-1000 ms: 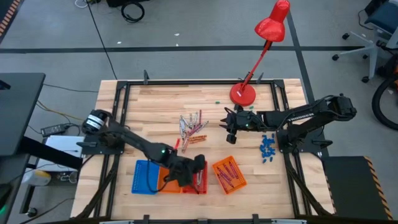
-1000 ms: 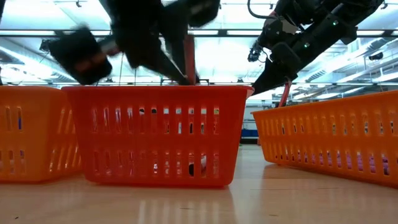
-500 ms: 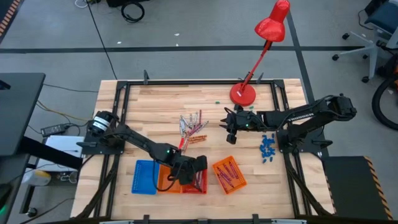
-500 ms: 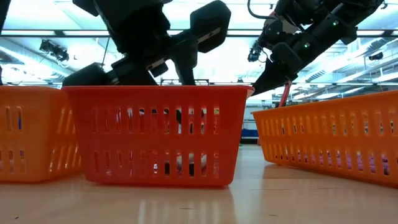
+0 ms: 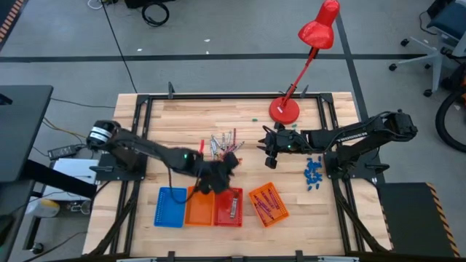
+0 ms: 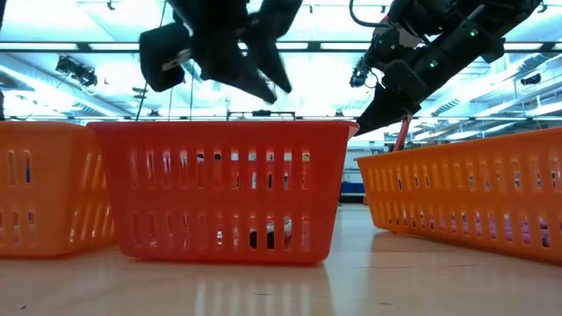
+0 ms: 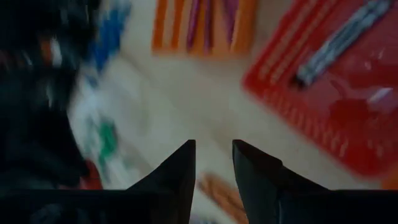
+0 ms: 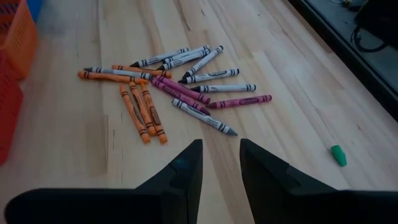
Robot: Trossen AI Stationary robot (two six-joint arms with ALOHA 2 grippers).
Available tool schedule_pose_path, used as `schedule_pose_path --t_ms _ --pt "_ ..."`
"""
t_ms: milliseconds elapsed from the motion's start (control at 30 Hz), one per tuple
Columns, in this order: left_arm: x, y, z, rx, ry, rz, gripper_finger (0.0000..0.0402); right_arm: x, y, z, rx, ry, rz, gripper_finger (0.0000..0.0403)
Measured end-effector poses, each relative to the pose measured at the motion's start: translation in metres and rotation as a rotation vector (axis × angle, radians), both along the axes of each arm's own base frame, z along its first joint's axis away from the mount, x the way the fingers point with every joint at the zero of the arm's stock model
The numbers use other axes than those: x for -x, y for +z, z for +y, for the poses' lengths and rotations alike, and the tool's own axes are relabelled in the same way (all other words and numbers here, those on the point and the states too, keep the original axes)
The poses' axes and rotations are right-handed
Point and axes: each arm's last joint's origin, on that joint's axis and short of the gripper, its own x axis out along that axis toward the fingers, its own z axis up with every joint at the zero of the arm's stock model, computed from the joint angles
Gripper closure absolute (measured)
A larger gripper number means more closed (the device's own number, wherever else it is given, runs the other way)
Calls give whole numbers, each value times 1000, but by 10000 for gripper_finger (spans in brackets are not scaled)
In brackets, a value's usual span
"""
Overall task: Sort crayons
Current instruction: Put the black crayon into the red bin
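Crayons (image 8: 177,87): loose pile mid-worktop. Left pincer (image 5: 217,177), fingers parted and empty, has lifted from red basket (image 5: 228,207); drop judged complete. Right pincer (image 5: 268,149) parted, waiting nearby.

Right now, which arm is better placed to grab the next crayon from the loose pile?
Left, probably. The left gripper, open and empty, sits at the pile of crayons near the red basket. The right gripper waits farther off.
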Motion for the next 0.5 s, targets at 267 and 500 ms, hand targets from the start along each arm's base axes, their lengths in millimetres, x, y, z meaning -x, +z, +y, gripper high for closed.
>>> schedule_pose_path --t_ms 267,500 --pt "11 -17 74 99 325 250 286 0 0 0 -6 9 -6 292" --pt "8 -33 125 85 429 289 286 0 0 0 -6 9 -6 292"
